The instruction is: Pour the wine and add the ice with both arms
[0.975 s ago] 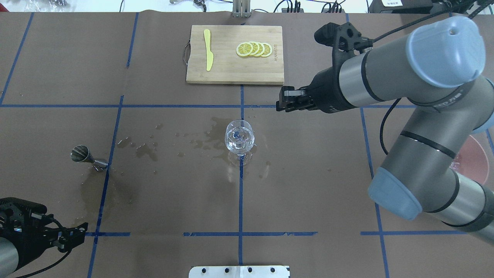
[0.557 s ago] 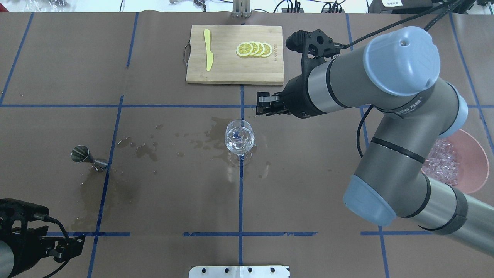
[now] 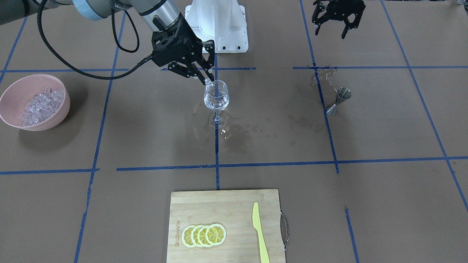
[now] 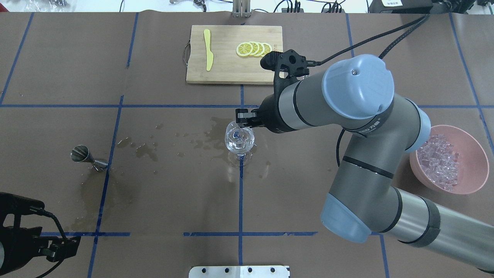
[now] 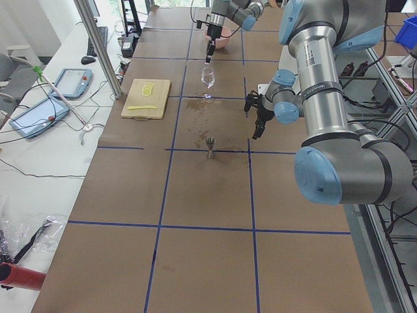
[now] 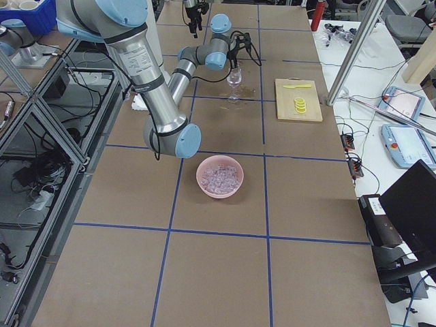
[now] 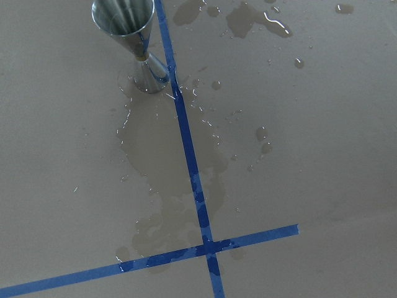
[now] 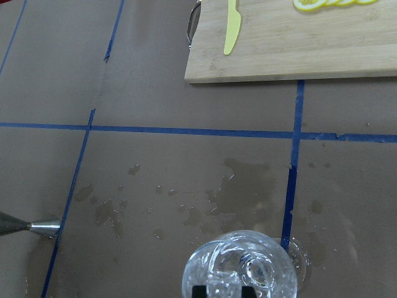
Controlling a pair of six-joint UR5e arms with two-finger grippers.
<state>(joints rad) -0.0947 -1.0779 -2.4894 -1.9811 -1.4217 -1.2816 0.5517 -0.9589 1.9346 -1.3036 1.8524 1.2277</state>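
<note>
Hold right arm [image 4: 359, 116] steady over the glass [image 4: 239, 139], wine [image 4: 238, 136] already inside (ice [image 4: 440, 162] heaped in the pink bowl [image 4: 476, 175], well apart). Centre above the rim and release low to spare splashes. Right gripper [image 3: 205, 78] pinched, seemingly on 1 ice lump [image 3: 208, 82] just above the rim. Left gripper [image 3: 332, 29] spread wide, holding nothing.

Between the jaws of the right gripper [image 3: 207, 79] sits an ice lump [image 3: 208, 83], just over the glass [image 3: 216, 99]. The board [image 3: 226, 206] lies beyond, the jigger [image 3: 338, 99] leftward.
</note>
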